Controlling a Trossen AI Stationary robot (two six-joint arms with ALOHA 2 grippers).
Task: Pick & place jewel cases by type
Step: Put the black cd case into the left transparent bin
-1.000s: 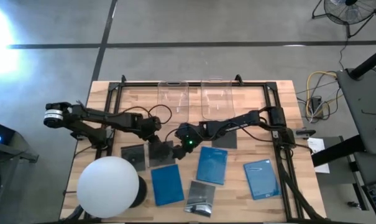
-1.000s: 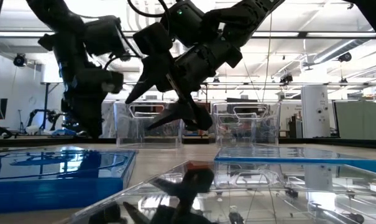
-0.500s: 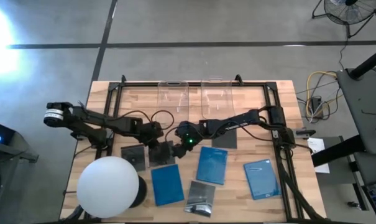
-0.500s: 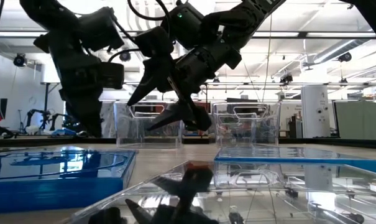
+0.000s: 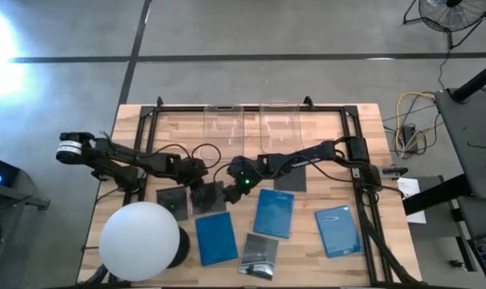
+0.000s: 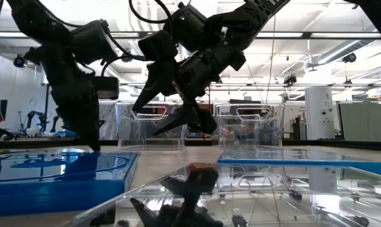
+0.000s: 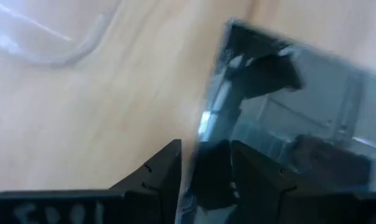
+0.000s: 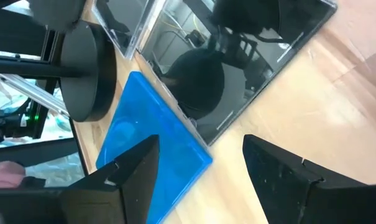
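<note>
Dark jewel case (image 7: 287, 118) flat, corner toward left gripper (image 7: 203, 171).

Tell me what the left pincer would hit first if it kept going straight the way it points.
Probably the dark jewel case: the left pincer stands open astride its near edge, with the wooden table just beneath. Depth is unclear.

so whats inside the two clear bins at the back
Both clear bins look empty: only the wooden table shows through them from above. In the low view the right gripper covers part of them, so that part can't be checked there.
</note>
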